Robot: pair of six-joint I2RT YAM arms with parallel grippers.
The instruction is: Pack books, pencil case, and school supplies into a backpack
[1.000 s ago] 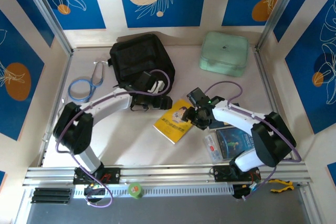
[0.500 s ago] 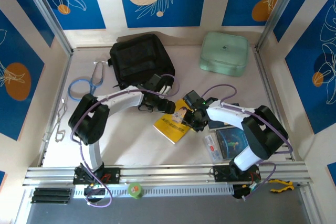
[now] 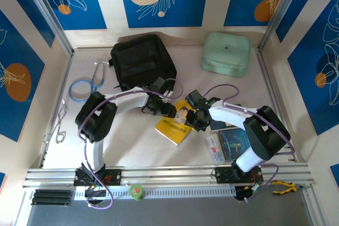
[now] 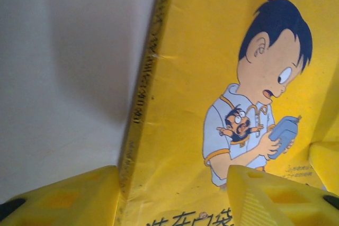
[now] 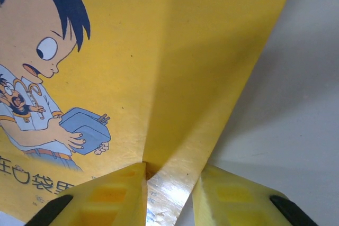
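Observation:
The yellow book (image 3: 174, 121) with its cartoon boy lies mid-table. My left gripper (image 3: 168, 108) sits at its far left edge, jaws apart and straddling the spine (image 4: 139, 115), one fingertip (image 4: 63, 197) on the table side, the other on the cover. At the book's right edge, my right gripper (image 3: 194, 117) pinches the cover (image 5: 106, 51), which creases upward between the fingertips (image 5: 114, 194). The black backpack (image 3: 142, 59) lies at the back left. The blue book (image 3: 237, 141), navy book (image 3: 220, 126) and pencil case (image 3: 213, 148) lie near the right arm.
A mint-green padded pouch (image 3: 226, 52) sits at the back right. A blue ring with a grey tube (image 3: 82, 88) lies at the left, near metal clips (image 3: 60, 125). Frame rails (image 3: 55, 78) border the table on both sides.
My left gripper has swung right from the backpack's front to the yellow book's edge, its jaws narrowing. The right jaws have closed on the book's right edge.

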